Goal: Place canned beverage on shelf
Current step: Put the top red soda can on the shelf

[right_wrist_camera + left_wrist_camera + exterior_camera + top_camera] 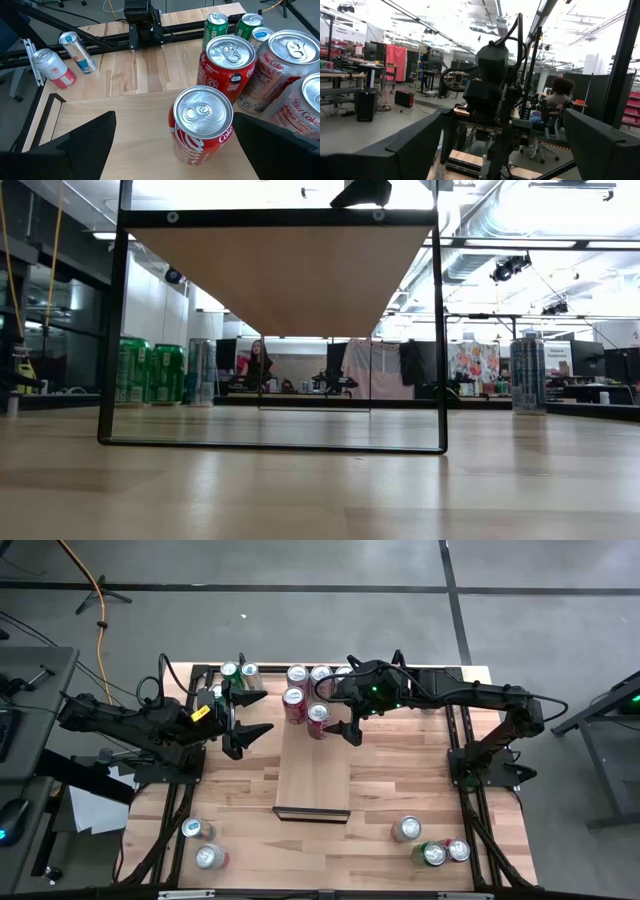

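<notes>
Butcher-block planks make up the counter point(400, 780), and the pale shelf point(312, 775) lies along its middle. At the shelf's far end stands a red Coca-Cola can point(201, 125), upright on the board, just in front of the spread fingers of the right hand point(350, 716), which is open without touching it. Just beyond it, also on the shelf, stand another red cola can point(226, 66) and white Diet Coke cans point(280, 67), with green cans point(215, 26) farther back. The left hand point(255, 713) hovers open beside the shelf's far left corner, holding nothing. Toward the near edge, loose cans point(434, 852) lie on the counter at both sides. Beyond the counter, a seated person point(555, 102) is in the workshop.
</notes>
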